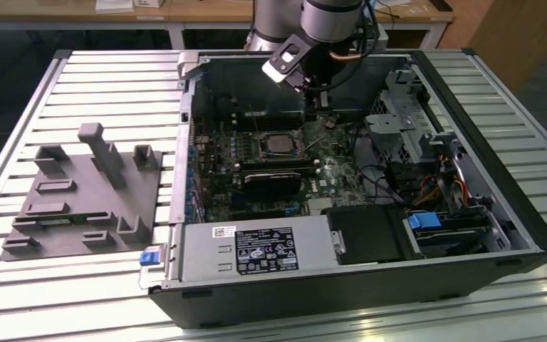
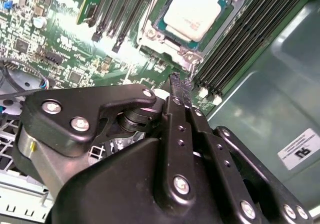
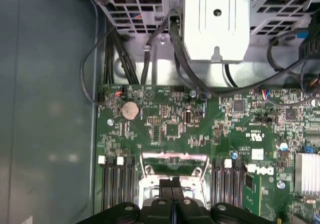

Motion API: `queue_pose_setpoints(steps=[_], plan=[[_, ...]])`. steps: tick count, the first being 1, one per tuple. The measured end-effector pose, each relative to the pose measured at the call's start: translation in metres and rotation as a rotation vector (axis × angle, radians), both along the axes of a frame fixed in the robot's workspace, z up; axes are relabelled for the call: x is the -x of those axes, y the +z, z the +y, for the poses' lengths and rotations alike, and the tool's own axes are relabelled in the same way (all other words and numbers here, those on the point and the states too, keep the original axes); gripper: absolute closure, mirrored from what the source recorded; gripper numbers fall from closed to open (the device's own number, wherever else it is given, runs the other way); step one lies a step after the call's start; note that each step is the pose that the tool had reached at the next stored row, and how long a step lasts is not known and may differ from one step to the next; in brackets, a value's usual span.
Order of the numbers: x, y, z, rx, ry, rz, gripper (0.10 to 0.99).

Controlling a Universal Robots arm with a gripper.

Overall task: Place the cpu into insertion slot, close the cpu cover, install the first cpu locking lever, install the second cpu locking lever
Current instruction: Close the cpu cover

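Your cpu (image 2: pixel 192 11) is in the insertion slot (image 2: pixel 159 22): a flat square chip with a matte silvery top and a thin dark socket rim showing round it. In the exterior view the cpu (image 1: pixel 278 144) sits mid-board. The cpu cover (image 3: pixel 173 159) is a thin shiny metal frame with a window. You cannot tell whether it lies flat or stands raised.

The gripper (image 2: pixel 178 81) hangs just above the board beside the socket. Its two black bolted fingers are pressed together with nothing visible between them, and the seam is clear in the first wrist view (image 3: pixel 172 184). In the exterior view the gripper (image 1: pixel 313 112) is near the socket's far corner, towards that view's right.

Room is tight. Long black memory slots (image 2: pixel 240 38) flank the socket on both sides, and the green circuit board (image 3: pixel 170 129) is dense with small parts and carries a round coin cell (image 3: pixel 130 110). Black cables (image 3: pixel 115 58) loop down from a perforated metal cage (image 3: pixel 215 13).

The open computer case (image 1: pixel 501 214) lies on a ribbed metal table (image 1: pixel 102 78), with the power supply (image 1: pixel 254 249) along its near edge. A grey moulded fixture (image 1: pixel 83 192) sits well apart, on the exterior view's left. Wooden desks (image 1: pixel 207 11) stand behind.
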State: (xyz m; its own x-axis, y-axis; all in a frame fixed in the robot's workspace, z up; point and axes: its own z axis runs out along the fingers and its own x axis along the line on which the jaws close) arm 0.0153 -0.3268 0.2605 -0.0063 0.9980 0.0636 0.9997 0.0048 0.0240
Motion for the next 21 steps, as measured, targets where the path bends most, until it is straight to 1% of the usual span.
queue_pose_setpoints(steps=[11, 21], plan=[[-0.0150, 0.0000, 0.0000, 0.000, 0.000, 0.0005, 0.969], [-0.0221, -0.0013, 0.0001, 0.000, -0.005, 0.0005, 0.969]])
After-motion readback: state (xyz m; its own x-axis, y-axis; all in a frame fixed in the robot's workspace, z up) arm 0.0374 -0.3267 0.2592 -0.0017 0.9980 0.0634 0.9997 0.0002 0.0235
